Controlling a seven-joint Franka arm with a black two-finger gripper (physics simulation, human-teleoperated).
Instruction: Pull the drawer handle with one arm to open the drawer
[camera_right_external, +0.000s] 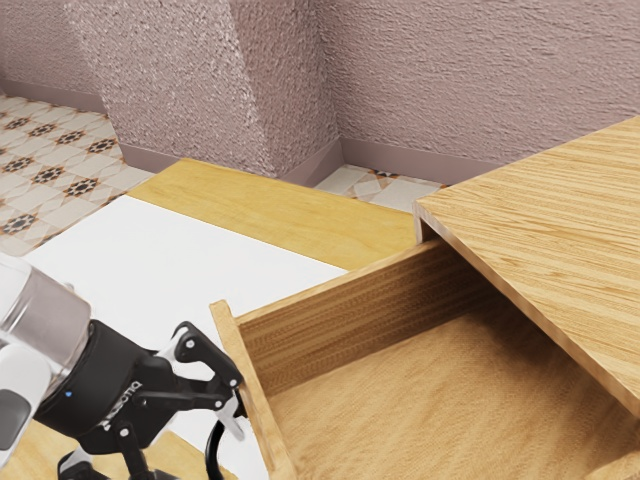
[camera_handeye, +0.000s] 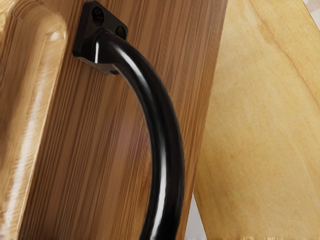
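Curving glossy black against grained wood, the drawer handle (camera_handeye: 162, 145) sits right by the black gripper (camera_right_external: 232, 398); whether it is clamped I cannot tell. The drawer (camera_right_external: 340, 320) stands pulled out of its oak cabinet (camera_right_external: 550, 230). Beyond lie a white tabletop (camera_right_external: 150, 260), patterned floor tiles (camera_right_external: 50, 150) and rough mauve walls (camera_right_external: 450, 70).

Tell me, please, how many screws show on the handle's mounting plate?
2: one screw nearer the drawer front's moulded border, another nearer its plain edge; the handle may hide more.
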